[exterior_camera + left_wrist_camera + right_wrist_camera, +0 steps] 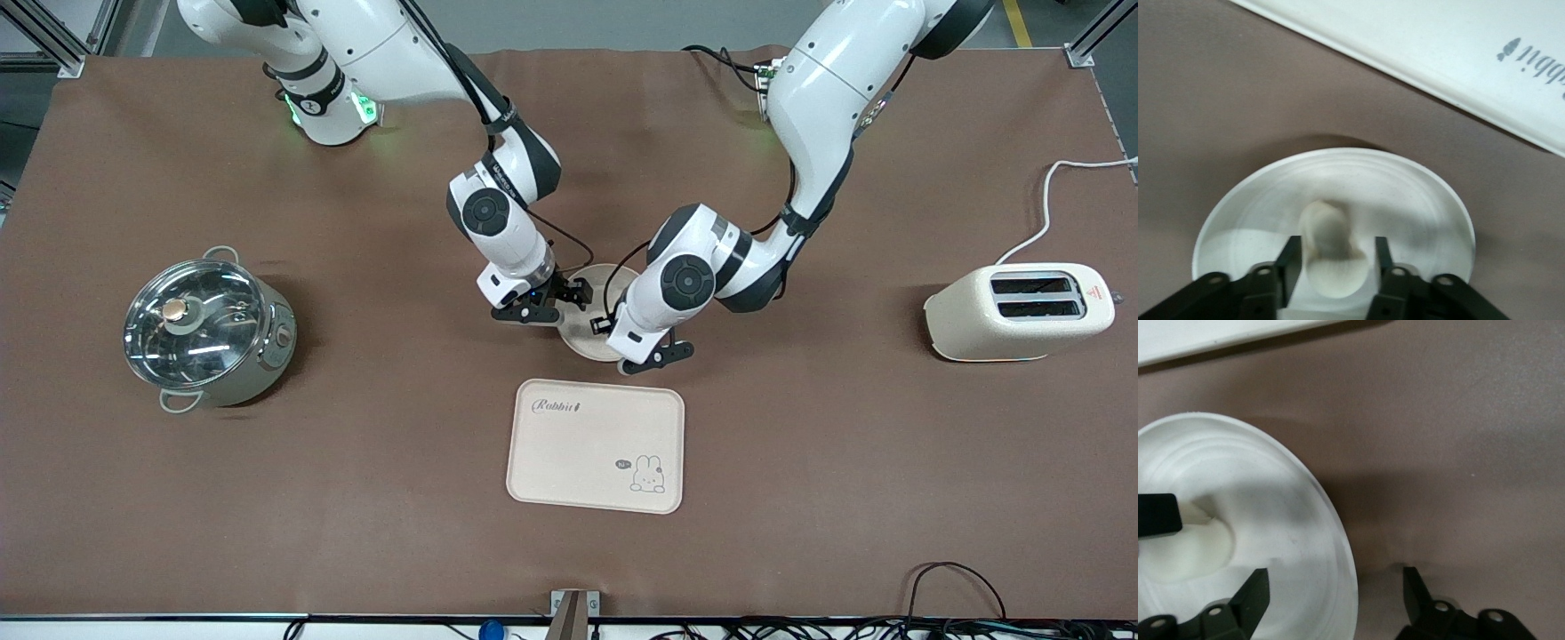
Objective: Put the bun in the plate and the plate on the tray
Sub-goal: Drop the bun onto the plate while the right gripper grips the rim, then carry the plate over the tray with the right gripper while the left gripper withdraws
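Bun in the plate, both claws down on it

Left claw was closed on the bun inside the plate. Right claw sat open straddling the plate's rim. Tray lay on the table, just nearer the camera.

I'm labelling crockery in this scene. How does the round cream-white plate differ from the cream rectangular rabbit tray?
The round shallow cream-white plate is circular; the cream rectangular tray has rounded corners. The plate is plain, while the tray carries "Rabbit" lettering and a rabbit drawing. The plate is narrower than the tray and lies farther from the front camera. The plate holds the small cream-white bun, between the fingers of the left gripper; the tray holds nothing. Both are pale and rest on the brown table.
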Tool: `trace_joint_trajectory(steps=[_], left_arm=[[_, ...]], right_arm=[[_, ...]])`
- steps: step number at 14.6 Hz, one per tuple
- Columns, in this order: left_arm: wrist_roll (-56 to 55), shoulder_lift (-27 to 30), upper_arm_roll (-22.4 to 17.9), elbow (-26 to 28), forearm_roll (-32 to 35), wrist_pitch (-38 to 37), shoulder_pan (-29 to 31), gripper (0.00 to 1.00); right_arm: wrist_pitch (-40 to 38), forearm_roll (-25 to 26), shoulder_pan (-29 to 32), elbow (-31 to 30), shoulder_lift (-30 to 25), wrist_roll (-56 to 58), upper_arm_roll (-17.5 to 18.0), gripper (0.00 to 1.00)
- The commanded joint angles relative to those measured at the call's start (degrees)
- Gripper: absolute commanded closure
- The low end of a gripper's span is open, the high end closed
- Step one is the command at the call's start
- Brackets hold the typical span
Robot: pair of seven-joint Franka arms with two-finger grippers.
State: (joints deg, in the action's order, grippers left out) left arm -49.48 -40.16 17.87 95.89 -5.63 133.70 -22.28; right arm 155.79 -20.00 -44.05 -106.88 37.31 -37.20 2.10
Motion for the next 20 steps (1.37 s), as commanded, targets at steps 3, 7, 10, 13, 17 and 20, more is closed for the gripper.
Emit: trace_joint_trajectory(steps=[3,7,10,13,17,20], left_arm=[[2.0,2.8,-0.6,-1.1,8.2,-3.9,1.5,0.0],[17.4,8.8,-0.3,-4.0,15.0,-13.2,8.4,0.0],[29.9,14.8,-0.3,-5.6,15.1,-19.3,15.6,0.0],[36.8,22.0,-0.2,-5.8,15.0,-22.3,22.5,0.0],[37.7,33.1,0.1,-6.0,13.3,-33.2,25.6,0.0],[37.8,38.4,-0.5,-5.8,11.4,-38.6,26.1,0.0]], right_arm=[[0.0,-0.9,-0.4,0.7,0.4,-0.2,-0.3,0.8],[-0.1,-0.8,-0.4,0.7,0.3,0.0,-0.3,0.99],[-0.3,-0.9,0.1,1.0,-0.6,0.1,-0.3,1.0],[-0.2,-1.0,1.1,5.9,-0.5,-0.2,-0.3,1.0],[-0.4,-1.0,5.5,11.7,0.5,-0.8,-0.3,1.0],[-0.2,-1.0,7.4,16.3,4.5,-0.6,-0.3,1.0]])
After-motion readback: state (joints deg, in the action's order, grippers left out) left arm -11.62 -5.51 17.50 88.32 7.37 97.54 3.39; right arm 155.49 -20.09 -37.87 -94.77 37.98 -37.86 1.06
